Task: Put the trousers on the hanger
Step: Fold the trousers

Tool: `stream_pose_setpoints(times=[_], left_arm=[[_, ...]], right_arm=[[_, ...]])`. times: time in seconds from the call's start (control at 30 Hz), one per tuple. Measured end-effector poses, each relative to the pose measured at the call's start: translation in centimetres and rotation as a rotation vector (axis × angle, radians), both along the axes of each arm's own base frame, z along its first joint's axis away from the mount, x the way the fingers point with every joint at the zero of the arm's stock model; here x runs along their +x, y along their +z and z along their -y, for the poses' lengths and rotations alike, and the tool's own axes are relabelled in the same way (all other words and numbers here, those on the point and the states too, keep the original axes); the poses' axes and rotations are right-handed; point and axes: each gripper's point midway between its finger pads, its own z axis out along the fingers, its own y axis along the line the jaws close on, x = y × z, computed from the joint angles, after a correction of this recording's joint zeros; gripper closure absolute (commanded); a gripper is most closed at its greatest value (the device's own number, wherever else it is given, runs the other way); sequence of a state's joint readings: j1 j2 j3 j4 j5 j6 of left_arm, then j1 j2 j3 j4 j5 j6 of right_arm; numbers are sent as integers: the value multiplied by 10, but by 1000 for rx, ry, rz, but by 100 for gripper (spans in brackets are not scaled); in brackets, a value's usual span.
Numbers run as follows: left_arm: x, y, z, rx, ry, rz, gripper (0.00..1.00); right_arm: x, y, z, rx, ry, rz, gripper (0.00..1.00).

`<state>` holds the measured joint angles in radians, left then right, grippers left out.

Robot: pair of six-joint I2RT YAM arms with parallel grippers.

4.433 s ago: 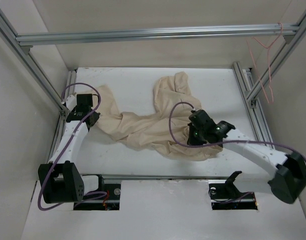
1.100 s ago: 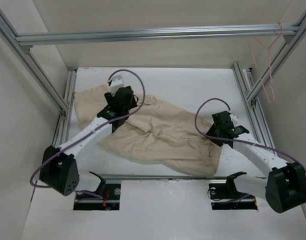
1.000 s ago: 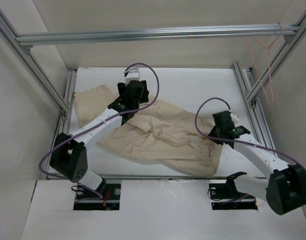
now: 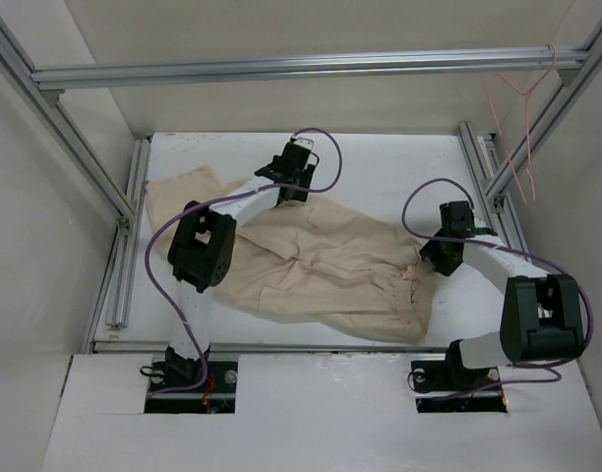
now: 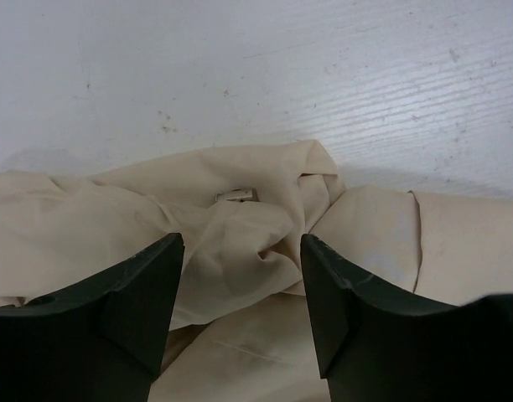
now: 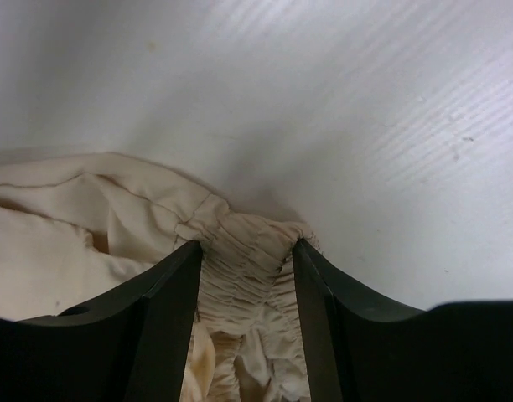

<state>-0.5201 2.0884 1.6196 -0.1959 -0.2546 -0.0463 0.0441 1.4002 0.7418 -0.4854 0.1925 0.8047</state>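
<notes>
The beige trousers (image 4: 321,265) lie spread and wrinkled across the white table. My left gripper (image 4: 291,192) hovers over their far edge. In the left wrist view it (image 5: 240,251) is open above folded cloth (image 5: 240,218) with a small metal clasp (image 5: 236,197). My right gripper (image 4: 429,261) is at the trousers' right end. Its jaws (image 6: 246,244) stand open on either side of the gathered elastic waistband (image 6: 244,276), which fills the gap. The pink wire hanger (image 4: 522,128) hangs on the frame at the upper right, far from both grippers.
Aluminium frame rails (image 4: 301,67) run across the back and down both sides of the table (image 4: 399,162). Purple cables (image 4: 326,162) loop off both wrists. The left arm's elbow is out over the trousers; the right one is folded back toward the near edge.
My left gripper has moved right and away along the trousers' far edge. My right gripper has shifted slightly right and away, its elbow folding back. The trousers have been spread out.
</notes>
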Motion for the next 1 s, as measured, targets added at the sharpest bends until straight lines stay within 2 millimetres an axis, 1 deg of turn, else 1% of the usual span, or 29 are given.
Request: stream_pose_setpoints(times=[0.07,0.13,0.17,0.27,0.3,0.37,0.4,0.47,0.5,0.53,0.57,0.6,0.67,0.73,0.8,0.83,0.9,0.97,1.0], left_arm=[[2,2,-2,-4,7,0,27],[5,7,-4,-10,15,5,25],[6,9,-3,-12,14,9,24],[10,13,-4,-19,21,17,22],[10,13,-4,-19,25,14,22],[8,12,-5,-16,24,5,23],[7,11,-5,-16,24,2,23],[6,10,-5,-17,20,-8,23],[4,9,-5,-17,17,-15,23],[4,8,-4,-18,14,-18,23],[3,8,-3,-23,10,-21,23],[3,8,-1,-32,4,-25,23],[2,8,2,-46,-3,-31,23],[5,10,6,-61,-7,-27,23],[11,13,11,-73,-10,-15,22],[13,15,13,-81,-12,-6,22],[18,19,16,-94,-15,15,22],[23,22,21,-108,-23,28,24],[26,23,25,-120,-32,32,27]], right_arm=[[13,7,-2,9,-1,21,80],[23,12,-2,18,-16,38,94],[28,12,-1,22,-24,40,96],[41,9,8,19,-73,38,97],[55,18,26,-24,-134,70,97],[66,32,44,-59,-184,102,95],[76,42,57,-76,-218,130,94],[91,59,83,-103,-287,189,86],[96,67,96,-118,-321,216,77],[97,70,106,-131,-344,227,68],[97,71,113,-143,-363,232,49],[95,71,119,-157,-372,227,37],[94,70,119,-165,-365,219,25],[95,70,113,-169,-339,218,20],[96,73,102,-168,-303,225,16],[94,74,92,-166,-272,230,15],[87,78,66,-154,-197,242,16],[77,81,36,-136,-112,262,16],[71,82,21,-128,-69,269,16]])
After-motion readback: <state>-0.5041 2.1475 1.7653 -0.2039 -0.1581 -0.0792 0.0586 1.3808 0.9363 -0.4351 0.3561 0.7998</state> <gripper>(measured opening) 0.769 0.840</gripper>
